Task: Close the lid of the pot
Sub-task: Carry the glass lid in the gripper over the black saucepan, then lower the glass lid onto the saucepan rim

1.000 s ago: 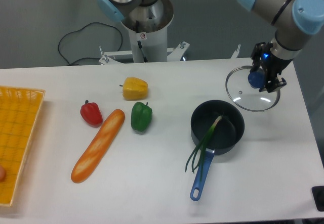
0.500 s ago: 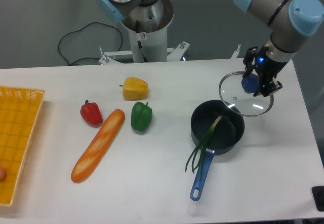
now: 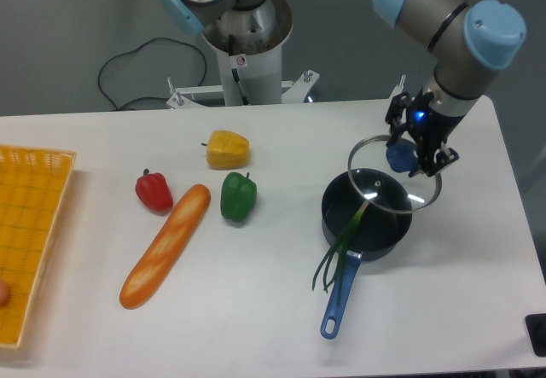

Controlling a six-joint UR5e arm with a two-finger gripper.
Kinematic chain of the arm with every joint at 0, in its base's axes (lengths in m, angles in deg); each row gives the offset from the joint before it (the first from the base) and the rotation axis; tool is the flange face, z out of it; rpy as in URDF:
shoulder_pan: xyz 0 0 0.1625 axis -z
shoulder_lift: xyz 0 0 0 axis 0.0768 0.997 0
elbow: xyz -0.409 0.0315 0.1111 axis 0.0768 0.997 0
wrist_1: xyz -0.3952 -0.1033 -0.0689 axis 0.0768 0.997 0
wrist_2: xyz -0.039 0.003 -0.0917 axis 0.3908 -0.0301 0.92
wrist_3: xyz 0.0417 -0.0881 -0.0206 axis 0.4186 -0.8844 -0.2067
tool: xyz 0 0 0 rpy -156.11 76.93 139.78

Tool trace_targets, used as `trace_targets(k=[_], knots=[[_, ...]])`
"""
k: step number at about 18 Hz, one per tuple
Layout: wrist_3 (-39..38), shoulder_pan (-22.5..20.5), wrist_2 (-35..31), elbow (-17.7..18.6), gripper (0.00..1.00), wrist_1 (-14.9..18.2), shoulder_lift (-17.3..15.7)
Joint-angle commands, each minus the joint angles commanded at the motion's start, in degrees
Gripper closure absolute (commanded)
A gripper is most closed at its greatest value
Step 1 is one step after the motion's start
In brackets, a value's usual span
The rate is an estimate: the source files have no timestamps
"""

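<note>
I have the gripper clamped on the blue knob of the lid, holding it in the air, tilted, with its lower left edge overlapping the far right rim of the pot. The pot sits on the white surface with its blue handle pointing toward the camera, a green onion draped over its near rim. Left of the pot lies a green pepper.

gripper carried lid leftward, now overlapping pot rim
</note>
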Motion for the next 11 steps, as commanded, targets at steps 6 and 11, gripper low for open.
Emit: trace_targets(k=[6, 11], knots=[[-3.2, 0.8, 2.9, 1.2, 0.45, -1.9, 0.8], [-2.7, 0.9, 2.8, 3.5, 0.45, -2.2, 0.9]])
